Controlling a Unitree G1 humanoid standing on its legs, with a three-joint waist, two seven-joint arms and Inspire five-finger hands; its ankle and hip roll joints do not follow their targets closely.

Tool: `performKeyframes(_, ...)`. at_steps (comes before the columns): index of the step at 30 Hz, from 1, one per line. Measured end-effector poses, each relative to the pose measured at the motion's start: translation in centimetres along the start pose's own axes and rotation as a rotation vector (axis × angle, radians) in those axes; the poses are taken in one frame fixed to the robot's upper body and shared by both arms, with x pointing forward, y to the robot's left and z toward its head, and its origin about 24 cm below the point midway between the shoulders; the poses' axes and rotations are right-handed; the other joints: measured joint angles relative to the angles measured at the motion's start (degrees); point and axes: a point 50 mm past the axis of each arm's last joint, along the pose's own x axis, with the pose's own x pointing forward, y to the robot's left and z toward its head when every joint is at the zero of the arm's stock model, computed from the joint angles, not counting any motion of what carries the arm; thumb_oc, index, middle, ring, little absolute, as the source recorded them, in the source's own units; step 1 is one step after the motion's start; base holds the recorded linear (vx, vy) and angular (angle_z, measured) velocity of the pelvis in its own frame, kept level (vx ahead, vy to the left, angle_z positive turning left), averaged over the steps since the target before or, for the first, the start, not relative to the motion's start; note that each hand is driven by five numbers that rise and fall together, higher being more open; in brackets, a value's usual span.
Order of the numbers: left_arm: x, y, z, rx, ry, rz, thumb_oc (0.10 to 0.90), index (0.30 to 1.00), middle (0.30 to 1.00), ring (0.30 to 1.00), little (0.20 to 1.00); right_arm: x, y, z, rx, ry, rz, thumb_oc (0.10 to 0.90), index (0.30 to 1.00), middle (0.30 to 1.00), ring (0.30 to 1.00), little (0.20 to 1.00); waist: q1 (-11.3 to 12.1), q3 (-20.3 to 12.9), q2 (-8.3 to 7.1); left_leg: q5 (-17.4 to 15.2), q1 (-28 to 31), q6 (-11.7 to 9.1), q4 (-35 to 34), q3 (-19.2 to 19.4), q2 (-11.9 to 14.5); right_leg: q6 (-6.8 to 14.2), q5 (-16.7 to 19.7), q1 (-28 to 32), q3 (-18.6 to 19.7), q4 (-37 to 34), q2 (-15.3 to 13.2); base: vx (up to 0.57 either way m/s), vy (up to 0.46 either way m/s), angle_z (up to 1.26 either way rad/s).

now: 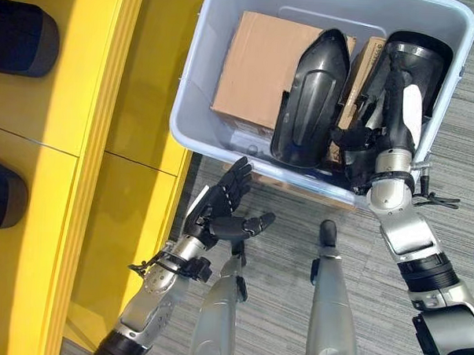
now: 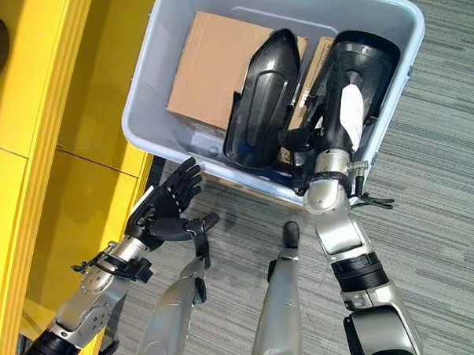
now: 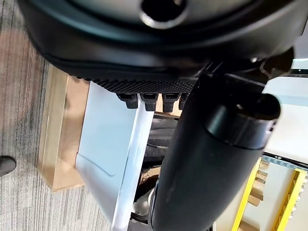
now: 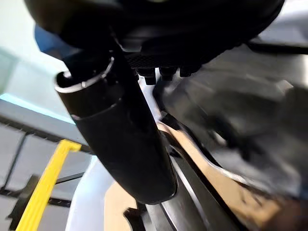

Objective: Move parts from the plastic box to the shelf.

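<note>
- The yellow shelf ran along the robot's left side, with two dark rounded objects resting on its levels at the far left edge
- The grey-blue plastic box stood on the grey carpeted floor just beside the shelf, ahead of the robot, sitting on a low wooden base
- Inside the box, a large cardboard carton lay toward the shelf side, and a smaller brown carton was wedged between the two black parts
- A black shell-shaped part lay in the middle of the box, leaning across the large carton, apart from both hands
- A second black part, tube-like with a wide round opening, lay along the box's right wall
- The right hand reached over the near rim into the box and lay right against this second part; its fingers reached along the part toward its upper end, but whether they were clamped on it I could not tell
- The left hand hovered outside the box, just below its near rim and between box and shelf, fingers straight and spread, thumb stuck out sideways, holding nothing and well apart from either black part
</note>
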Motion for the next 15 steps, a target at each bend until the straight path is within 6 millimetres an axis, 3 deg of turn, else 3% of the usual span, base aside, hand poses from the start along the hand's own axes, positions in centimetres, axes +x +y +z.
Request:
performKeyframes(3,0.0,0.0,0.0,0.000,0.000,0.000,0.900,1.000,1.000,1.000,1.000,0.1,0.3,-1.1,0.107,0.085,-0.041,0.900,1.000,1.000,1.000,1.000,-0.05,-0.02,0.03,0.06,-0.41,0.10,0.00,0.00,0.06,-0.40,-0.34,-0.86,0.03,0.64,0.06,0.00,0.000,0.00)
performKeyframes(15,0.1,0.0,0.1,0.002,-0.006,0.002,0.900,1.000,1.000,1.000,1.000,1.9,-1.7,-0.1,0.273,0.073,-0.195,0.900,1.000,1.000,1.000,1.000,-0.07,-0.09,0.14,0.42,-2.01,-0.03,0.31,0.05,0.08,-0.60,-0.59,-3.43,0.41,2.56,0.23,0.00,0.000,0.00)
